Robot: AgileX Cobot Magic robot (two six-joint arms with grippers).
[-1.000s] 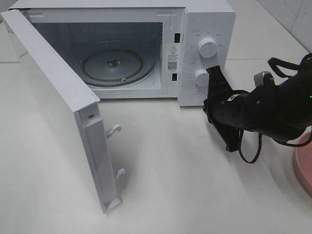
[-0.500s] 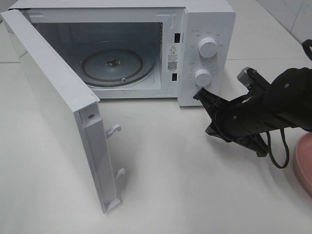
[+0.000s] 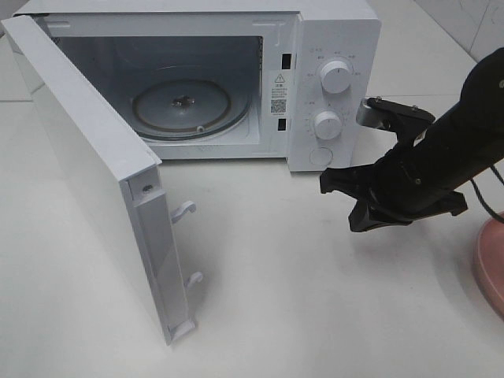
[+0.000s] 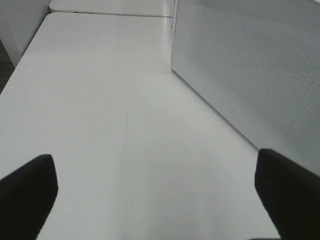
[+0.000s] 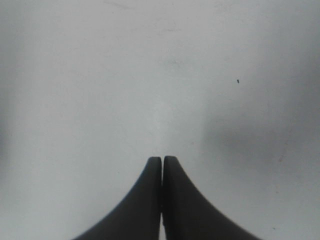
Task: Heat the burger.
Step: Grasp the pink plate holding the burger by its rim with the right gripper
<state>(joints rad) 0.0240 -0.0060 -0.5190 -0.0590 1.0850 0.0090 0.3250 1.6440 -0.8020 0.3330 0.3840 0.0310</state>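
The burger is out of view in every frame. The white microwave [image 3: 335, 31] stands at the back with its door [image 3: 94, 165] swung wide open to the left. Its glass turntable [image 3: 181, 106] is bare. My right gripper [image 3: 350, 201] is shut and empty, and hovers over the table in front of the microwave's knob panel [image 3: 329, 124]. In the right wrist view its fingers [image 5: 162, 165] are pressed together over bare table. My left gripper [image 4: 157, 200] is open and empty, low over the table, on the outer side of the open door [image 4: 250, 75].
The edge of a pink round plate [image 3: 490, 264] shows at the right border of the exterior high view. The open door juts far out over the left half of the white table [image 3: 276, 299].
My right arm has drawn back from the microwave's knob panel and turned, so the shut gripper now points left over the table. The microwave door and turntable have not moved.
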